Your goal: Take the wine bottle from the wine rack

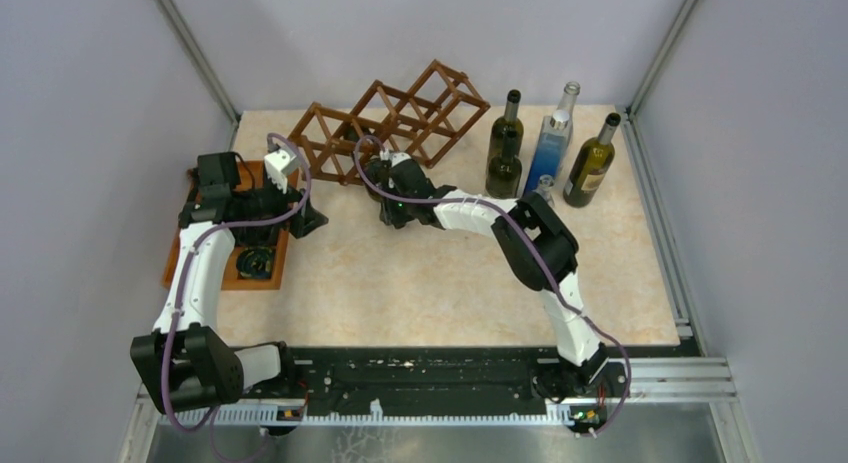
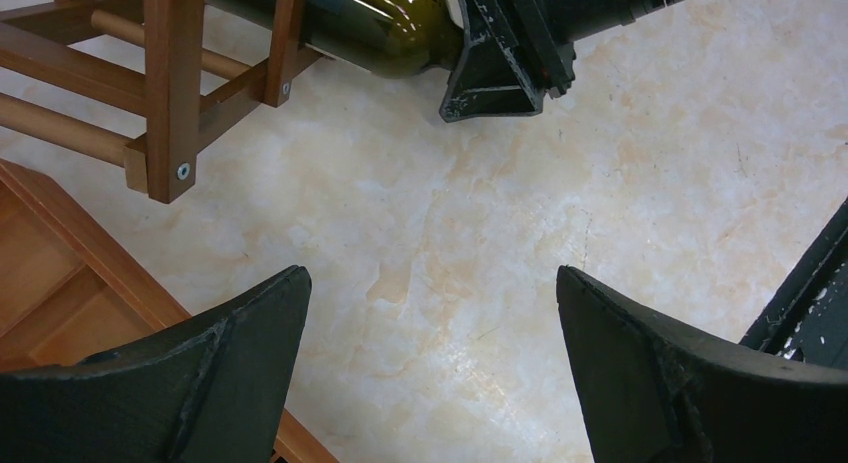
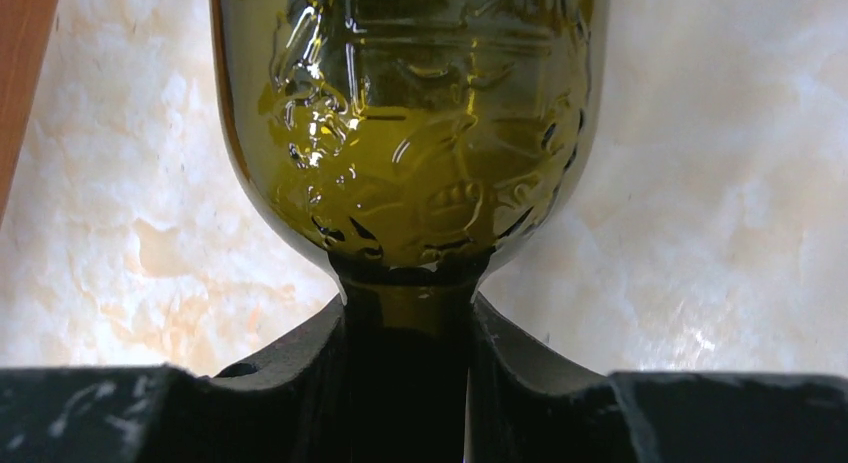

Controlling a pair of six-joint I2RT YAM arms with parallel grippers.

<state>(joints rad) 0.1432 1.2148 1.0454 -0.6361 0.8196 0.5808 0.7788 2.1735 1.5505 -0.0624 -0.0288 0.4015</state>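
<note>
Your right gripper is pinched on the neck of the green wine bottle, whose body lies in a cell of the wine rack, upper centre of the top view. Draw it straight back along its axis, level, so the shoulder clears the sticks. Your left gripper hangs spread and empty near the rack's end and could steady the frame.

The left arm and right arm are built of white links and black joints. Purple cables are routed alongside.
</note>
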